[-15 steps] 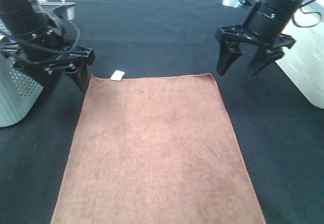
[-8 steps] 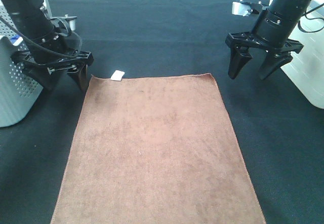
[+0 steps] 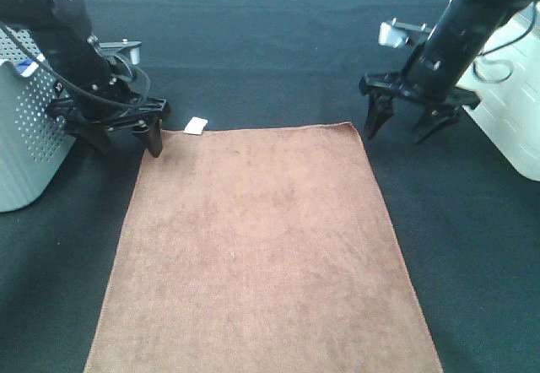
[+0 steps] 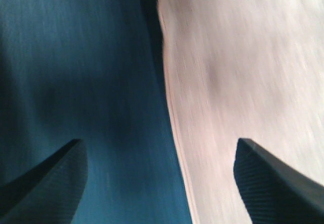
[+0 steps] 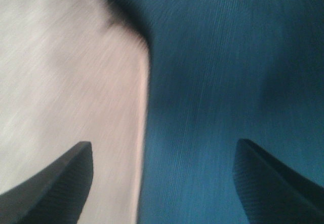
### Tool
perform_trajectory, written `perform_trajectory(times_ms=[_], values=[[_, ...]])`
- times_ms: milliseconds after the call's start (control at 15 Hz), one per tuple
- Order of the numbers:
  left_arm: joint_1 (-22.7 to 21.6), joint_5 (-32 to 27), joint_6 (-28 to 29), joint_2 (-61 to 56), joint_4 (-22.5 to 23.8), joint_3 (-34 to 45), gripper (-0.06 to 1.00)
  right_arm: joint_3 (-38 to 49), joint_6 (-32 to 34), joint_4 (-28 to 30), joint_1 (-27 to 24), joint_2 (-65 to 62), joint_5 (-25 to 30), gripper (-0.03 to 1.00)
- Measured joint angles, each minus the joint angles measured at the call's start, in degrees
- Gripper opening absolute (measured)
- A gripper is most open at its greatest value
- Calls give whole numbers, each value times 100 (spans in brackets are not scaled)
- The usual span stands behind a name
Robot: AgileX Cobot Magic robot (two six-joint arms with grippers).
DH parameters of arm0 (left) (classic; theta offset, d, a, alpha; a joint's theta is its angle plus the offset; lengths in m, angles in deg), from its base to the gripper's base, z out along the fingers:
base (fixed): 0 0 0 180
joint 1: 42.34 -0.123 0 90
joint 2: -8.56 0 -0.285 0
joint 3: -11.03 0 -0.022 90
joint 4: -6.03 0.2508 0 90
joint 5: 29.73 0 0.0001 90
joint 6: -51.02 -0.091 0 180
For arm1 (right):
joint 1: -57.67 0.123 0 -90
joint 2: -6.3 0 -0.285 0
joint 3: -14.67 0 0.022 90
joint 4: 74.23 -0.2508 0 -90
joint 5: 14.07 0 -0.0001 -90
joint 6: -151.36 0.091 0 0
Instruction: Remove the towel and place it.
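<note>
The brown towel [image 3: 257, 251] lies spread flat on the dark table, with a small white tag [image 3: 196, 125] at its far short edge. My left gripper [image 3: 126, 139] is open, low over the towel's far left corner, one finger over the towel and one over the table. My right gripper [image 3: 400, 127] is open, low just beyond the far right corner. The left wrist view shows the towel's edge [image 4: 172, 107] between open fingers [image 4: 45, 183]. The right wrist view shows the towel's corner [image 5: 71, 82] by one finger [image 5: 50, 183].
A perforated grey basket [image 3: 25, 137] stands at the left edge, beside my left arm. A white bin [image 3: 510, 111] stands at the right edge, beside my right arm. The table [image 3: 253, 44] is covered in dark cloth.
Both grippers have dropped lower and moved inward toward the towel's far corners. The left one now reaches over the corner. The towel has not moved.
</note>
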Motion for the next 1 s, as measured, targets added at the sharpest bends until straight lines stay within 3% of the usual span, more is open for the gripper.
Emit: perform_trajectory(times_ms=[267,667,1000], values=[[0,275,-206,441,-367,-384,75,0,-350,-441,0,413,-814,74],[6,264,-470,785,-613,-928,75,-69,-756,-1094,0,647,-1169,72],[355,241,-481,796,-688,-934,75,-92,-877,-1089,275,733,-1536,71]])
